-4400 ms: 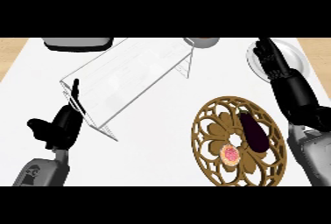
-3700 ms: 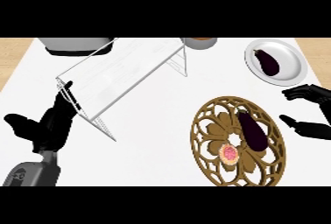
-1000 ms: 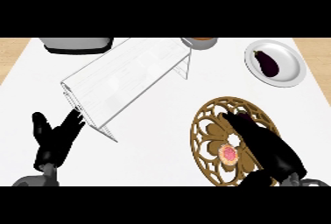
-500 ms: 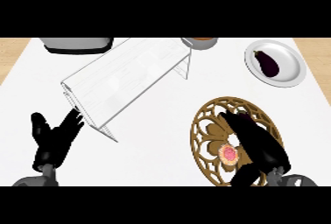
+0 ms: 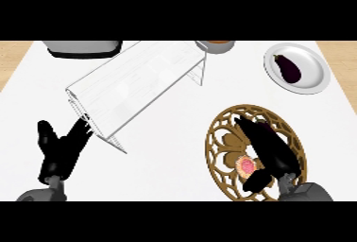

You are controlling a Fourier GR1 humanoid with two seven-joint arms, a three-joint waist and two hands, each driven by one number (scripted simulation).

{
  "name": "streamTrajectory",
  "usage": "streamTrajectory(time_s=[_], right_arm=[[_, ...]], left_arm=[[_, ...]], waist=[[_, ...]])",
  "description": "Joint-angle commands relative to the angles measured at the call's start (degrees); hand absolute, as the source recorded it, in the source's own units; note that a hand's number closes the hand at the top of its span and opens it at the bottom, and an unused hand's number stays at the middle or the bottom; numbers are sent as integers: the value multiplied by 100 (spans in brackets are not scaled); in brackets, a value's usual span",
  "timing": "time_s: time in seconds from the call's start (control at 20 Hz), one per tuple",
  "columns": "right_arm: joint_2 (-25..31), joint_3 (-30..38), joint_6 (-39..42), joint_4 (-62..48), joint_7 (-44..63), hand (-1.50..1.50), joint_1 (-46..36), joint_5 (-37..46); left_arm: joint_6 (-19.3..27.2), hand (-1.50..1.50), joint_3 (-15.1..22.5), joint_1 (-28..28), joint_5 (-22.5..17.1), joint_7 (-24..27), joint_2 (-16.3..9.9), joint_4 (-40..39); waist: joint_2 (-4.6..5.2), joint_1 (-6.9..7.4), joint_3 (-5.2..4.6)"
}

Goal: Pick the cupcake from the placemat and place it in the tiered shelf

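We see cupcake (image 5: 246, 165) still on placemat (image 5: 225, 142), lower right | our right hand (image 5: 268, 153) over it, fingers straight, nothing held | tiered shelf (image 5: 132, 85) upper left awaits | left hand (image 5: 61, 151) rests open.

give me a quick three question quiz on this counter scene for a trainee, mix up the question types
1. True or false: the cupcake sits on the placemat.
2. Which hand is over the placemat? A left B right
3. Fill in: the white plate holds an ____.

Key
1. True.
2. B: the right hand is over it, fingers straight; the left hand rests open beside the shelf.
3. Eggplant.
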State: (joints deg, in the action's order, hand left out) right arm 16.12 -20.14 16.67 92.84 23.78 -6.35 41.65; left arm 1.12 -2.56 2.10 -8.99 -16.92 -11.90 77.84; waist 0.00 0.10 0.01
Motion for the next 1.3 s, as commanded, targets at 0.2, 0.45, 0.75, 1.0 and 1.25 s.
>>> streamTrajectory(time_s=[0.2,0.45,0.75,1.0,1.25], right_arm=[[-485,55,-349,-830,-679,-150,-37,506],[-52,-680,663,-901,-948,150,-452,698],[-380,-623,517,-61,-1058,150,310,553],[-956,-1571,437,-817,-1729,150,-194,857],[-1587,-2618,683,-1034,-1573,150,-1213,552]], left_arm=[[-89,0,-119,102,103,-67,110,21],[-96,0,-51,-69,74,-130,118,163],[34,0,-46,3,211,-149,269,134],[-36,0,-180,298,137,-146,185,-81],[-168,0,-187,244,117,-8,150,-172]], waist=[[1,3,0],[3,54,0],[-9,-17,-1],[14,67,1],[21,166,-1]])
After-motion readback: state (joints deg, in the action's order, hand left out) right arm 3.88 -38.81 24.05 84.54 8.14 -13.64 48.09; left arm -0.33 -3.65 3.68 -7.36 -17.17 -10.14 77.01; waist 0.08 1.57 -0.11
